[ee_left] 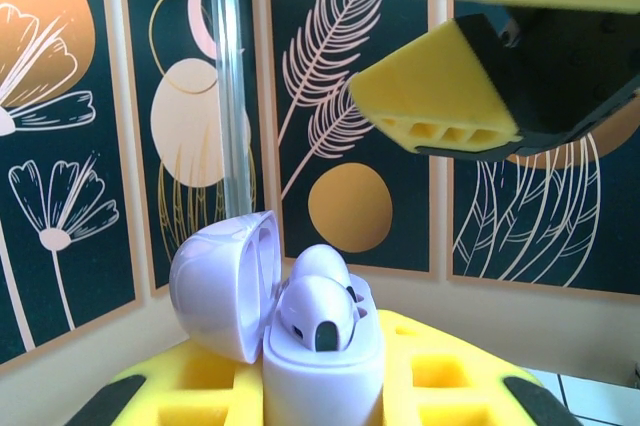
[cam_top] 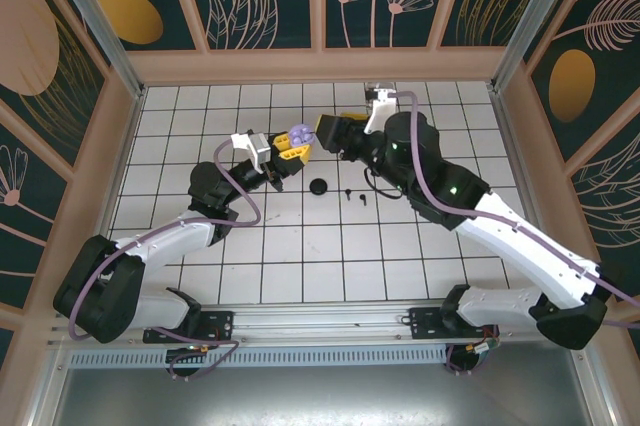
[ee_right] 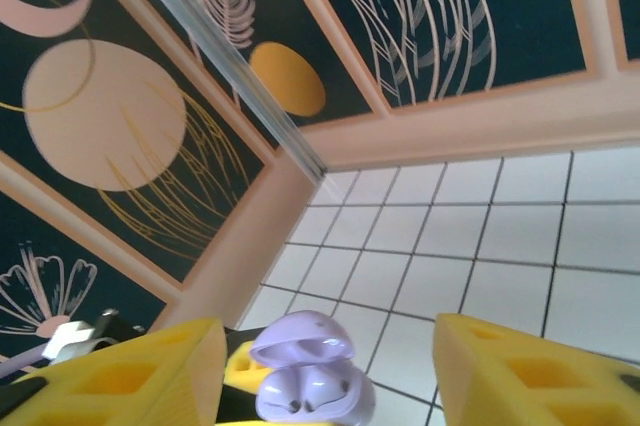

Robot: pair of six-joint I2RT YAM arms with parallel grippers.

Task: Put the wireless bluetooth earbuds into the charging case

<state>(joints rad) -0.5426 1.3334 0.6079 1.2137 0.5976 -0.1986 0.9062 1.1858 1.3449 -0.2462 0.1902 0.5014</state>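
lilac charging case (ee_left: 322, 366) is clamped upright in the left hand (cam_top: 287, 149), jaws closed tight on its lower body. the case is held up off the table (cam_top: 190, 116), over the middle and somewhat nearer the far edge than the near one. lid (ee_left: 222, 284) is flipped open, to the left in the left wrist view. two lilac earbuds (ee_left: 318, 308) are seated in the case side by side, rounded heads up. whether they are pressed fully home cannot be told.

right hand (cam_top: 328, 132) is placed just beside the held case, on its right in the top view. its jaws are parted wider than the case and nothing is gripped. its yellow fingers (ee_right: 130, 381) are seen well apart in the right wrist view, with the open case lower down between them and not touched. in the left wrist view the same fingers are seen above and to the right of the case, clear of it.

a black round case (cam_top: 319, 186) is lying on the table near the middle, on the near-edge side of the held case. two black earbuds are lying on the tiles just right of it, not touching it.
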